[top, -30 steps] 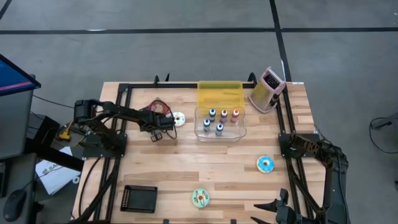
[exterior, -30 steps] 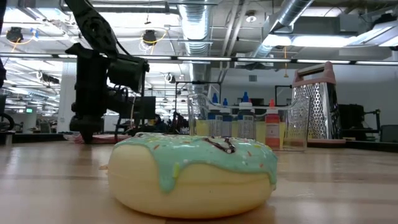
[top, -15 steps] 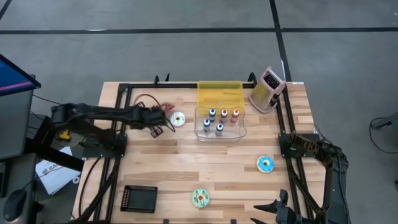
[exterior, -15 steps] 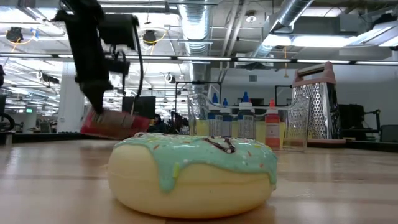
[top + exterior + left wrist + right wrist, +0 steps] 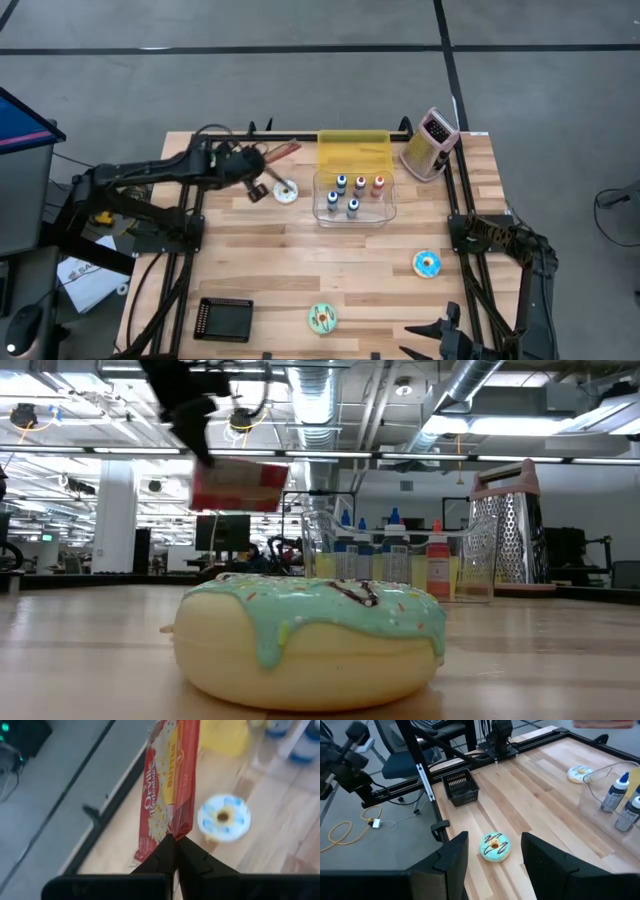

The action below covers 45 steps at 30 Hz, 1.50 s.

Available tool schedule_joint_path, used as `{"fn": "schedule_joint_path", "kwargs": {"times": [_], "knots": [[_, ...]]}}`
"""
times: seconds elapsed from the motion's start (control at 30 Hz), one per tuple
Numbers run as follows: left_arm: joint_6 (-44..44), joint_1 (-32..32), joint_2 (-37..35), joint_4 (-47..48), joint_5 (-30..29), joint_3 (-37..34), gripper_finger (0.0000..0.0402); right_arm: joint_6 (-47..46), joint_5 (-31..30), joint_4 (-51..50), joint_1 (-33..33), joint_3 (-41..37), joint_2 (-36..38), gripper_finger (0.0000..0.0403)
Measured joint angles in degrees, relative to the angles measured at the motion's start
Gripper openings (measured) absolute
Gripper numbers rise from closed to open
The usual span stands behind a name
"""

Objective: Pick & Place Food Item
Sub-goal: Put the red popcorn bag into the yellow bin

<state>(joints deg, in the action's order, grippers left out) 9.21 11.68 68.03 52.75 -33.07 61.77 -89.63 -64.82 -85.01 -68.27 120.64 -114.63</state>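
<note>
A red popcorn bag (image 5: pixel 170 780) hangs in the air above the table's far left part, with my left gripper (image 5: pixel 256 165) shut on it. In the low view the bag (image 5: pixel 238 485) floats high above the tabletop. A white-iced doughnut (image 5: pixel 285 191) lies on the wood just below and beside it. My right gripper (image 5: pixel 494 835) waits open over the near right edge. Nothing is between its fingers, and a mint-iced doughnut (image 5: pixel 495 846) lies on the table far beneath it. My left gripper pinches one narrow end of the popcorn bag (image 5: pixel 172 832) between its two shut fingers. The fingers (image 5: pixel 165 852) come from the table's left side, slanting downward. The bag sticks out beyond the fingertips, on edge, lifted clear of the table.
A clear tub of small bottles (image 5: pixel 354 195) stands mid-table with a yellow box (image 5: pixel 352 150) behind it. A grater (image 5: pixel 430 142) stands at the far right. A blue-iced doughnut (image 5: pixel 427 263), the mint doughnut (image 5: pixel 322 318) and a black basket (image 5: pixel 224 318) lie nearer the front.
My left gripper has shut on the popcorn bag at the tabletop and risen with it, tipping toward level. The bag has come off the wood and now hangs clear, high above the table.
</note>
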Motion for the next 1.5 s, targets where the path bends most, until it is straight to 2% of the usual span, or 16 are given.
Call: {"fn": "schedule_joint_path", "kwargs": {"times": [0.2,0.33,0.53,0.77,0.93,1.07,1.5], "knots": [[-8.1,2.2,10.5,-2.7,2.4,13.2,0.0000,0.1,0.0,-0.3,0.2,0.0,0.0,0.0175],[-12.3,4.1,18.2,-4.7,7.7,21.4,0.0000,-0.5,0.0,-0.1,0.1,0.0,0.0,0.0175],[-16.8,6.2,27.3,-10.9,12.5,28.1,0.0000,-0.8,0.0,0.2,0.0,0.0,0.0,0.0175],[-19.3,10.3,34.4,-18.0,19.5,30.2,0.0000,-1.8,-1.0,0.1,0.2,0.0,0.0,0.0175],[-20.8,12.9,37.4,-22.0,21.6,30.2,0.0000,-2.6,-1.2,0.2,0.2,0.0,0.0,0.0175],[-20.5,14.6,39.1,-23.9,26.2,30.3,0.0000,-3.3,-1.2,0.0,0.4,0.0,0.0,0.0175],[-20.4,15.3,45.1,-28.8,30.4,30.2,0.0000,-3.3,-1.2,-0.2,1.3,0.0,0.0,0.0175]]}}
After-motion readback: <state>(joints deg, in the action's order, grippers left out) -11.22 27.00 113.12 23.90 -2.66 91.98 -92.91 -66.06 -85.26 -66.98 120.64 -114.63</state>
